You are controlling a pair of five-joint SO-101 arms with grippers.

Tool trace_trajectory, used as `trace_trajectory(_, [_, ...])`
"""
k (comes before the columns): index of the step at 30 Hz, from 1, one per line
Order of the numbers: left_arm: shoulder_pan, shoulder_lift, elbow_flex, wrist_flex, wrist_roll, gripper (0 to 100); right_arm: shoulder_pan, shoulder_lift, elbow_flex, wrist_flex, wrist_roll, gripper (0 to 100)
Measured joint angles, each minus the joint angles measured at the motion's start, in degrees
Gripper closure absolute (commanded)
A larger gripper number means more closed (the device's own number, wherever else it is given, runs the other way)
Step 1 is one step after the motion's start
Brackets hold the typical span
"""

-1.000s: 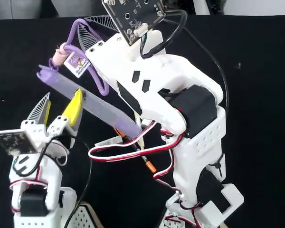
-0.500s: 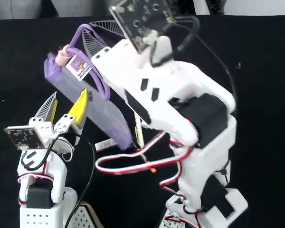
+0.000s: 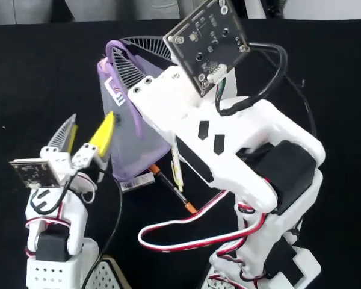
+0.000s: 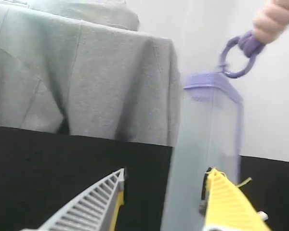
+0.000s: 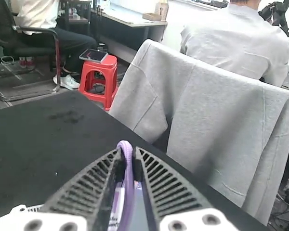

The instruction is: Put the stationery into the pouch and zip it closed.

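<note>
- Right gripper (image 5: 128,153), clamped on the pouch strap (image 5: 125,161), has risen. The pouch (image 3: 129,144) now hangs almost upright instead of slanting.
- Left gripper (image 3: 92,118) waits just beside it, jaws apart.
- Pens (image 3: 172,188) lie on the table (image 3: 325,72); loading is outstanding.

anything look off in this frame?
Yes. The purple pouch hangs on end by its strap, pinched in the right gripper, while the pens lie outside it on the table. The left gripper is open beside the pouch.
</note>
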Motion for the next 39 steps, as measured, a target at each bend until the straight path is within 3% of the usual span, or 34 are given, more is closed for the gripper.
trace_trajectory(9, [9.23, 0.00, 0.00, 0.00, -4.22, 73, 0.00, -0.44, -0.09, 1.93, 0.62, 98.8])
trace_trajectory(23, [9.93, 0.70, -0.97, -2.02, -4.66, 73, -4.66, -3.43, -4.48, 8.70, 0.62, 98.8])
trace_trajectory(30, [9.05, 10.46, -8.44, -2.02, -4.40, 73, -5.01, -3.78, -4.48, 8.88, 0.62, 98.8])
trace_trajectory(39, [6.51, 25.85, -23.74, -2.02, 2.11, 73, -5.01, -3.87, -4.48, 8.88, 0.62, 98.8])
